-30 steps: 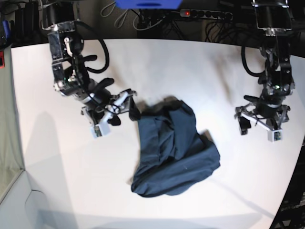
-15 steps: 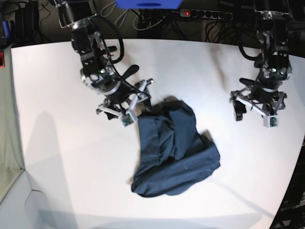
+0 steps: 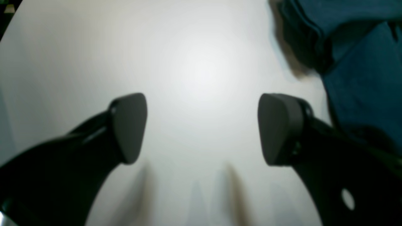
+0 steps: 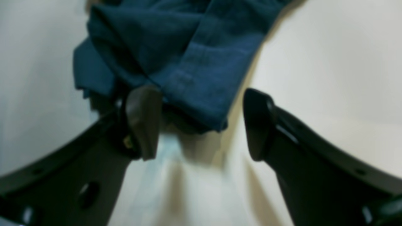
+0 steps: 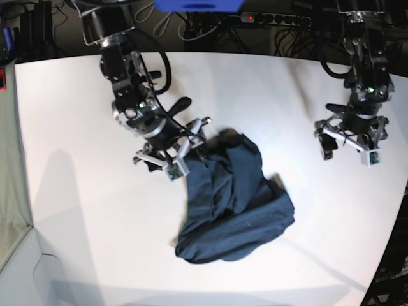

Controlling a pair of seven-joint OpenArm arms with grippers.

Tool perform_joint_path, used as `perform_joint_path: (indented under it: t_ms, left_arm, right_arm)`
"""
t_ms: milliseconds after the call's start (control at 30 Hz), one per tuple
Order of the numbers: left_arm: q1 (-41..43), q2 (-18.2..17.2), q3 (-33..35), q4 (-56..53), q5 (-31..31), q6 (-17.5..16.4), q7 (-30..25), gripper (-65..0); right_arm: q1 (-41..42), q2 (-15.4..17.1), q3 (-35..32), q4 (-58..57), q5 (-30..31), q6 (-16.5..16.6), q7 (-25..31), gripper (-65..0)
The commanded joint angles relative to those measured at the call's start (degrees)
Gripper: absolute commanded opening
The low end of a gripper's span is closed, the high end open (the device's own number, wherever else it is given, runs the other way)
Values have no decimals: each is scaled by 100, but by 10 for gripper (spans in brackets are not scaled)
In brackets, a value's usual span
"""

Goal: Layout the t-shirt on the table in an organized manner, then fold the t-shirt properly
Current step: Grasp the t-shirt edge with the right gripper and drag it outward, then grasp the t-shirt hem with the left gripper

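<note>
The t-shirt lies in a rumpled navy heap on the white desk, roughly midway across it and somewhat nearer the front edge than the back, folded over itself with nothing spread flat. The right gripper is down at the heap's upper corner, the one facing the desk's back edge, and its jaws stand wide apart; in the right wrist view the right gripper's pads straddle a hemmed corner of the t-shirt, one pad at the cloth's edge (whether it is touching the fabric cannot be made out through the blur), the other over bare desk, and nothing is pinched between them. Over on the other side, the left gripper hangs near the curved side edge of the desk, well apart from the heap, jaws likewise spread; its wrist view shows the left gripper with only white desk between its pads and a dark fold of the t-shirt off in the upper corner. The left gripper holds nothing.
</note>
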Motion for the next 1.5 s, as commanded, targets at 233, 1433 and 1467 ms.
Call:
perform_joint_path:
  t_ms: [233, 1433, 1467]
  left_arm:
    - [-83, -61, -66, 34, 20, 12, -156, -112]
    - [-223, -61, -40, 729, 11, 12, -156, -112]
    - [-232, -61, -40, 729, 20, 12, -156, -112]
  right_arm:
    - [409, -147, 40, -275, 40, 40, 127, -465]
    - [4980, 1532, 3336, -5083, 75, 40, 1815, -462]
    - [4963, 1532, 3336, -5083, 75, 40, 1833, -423]
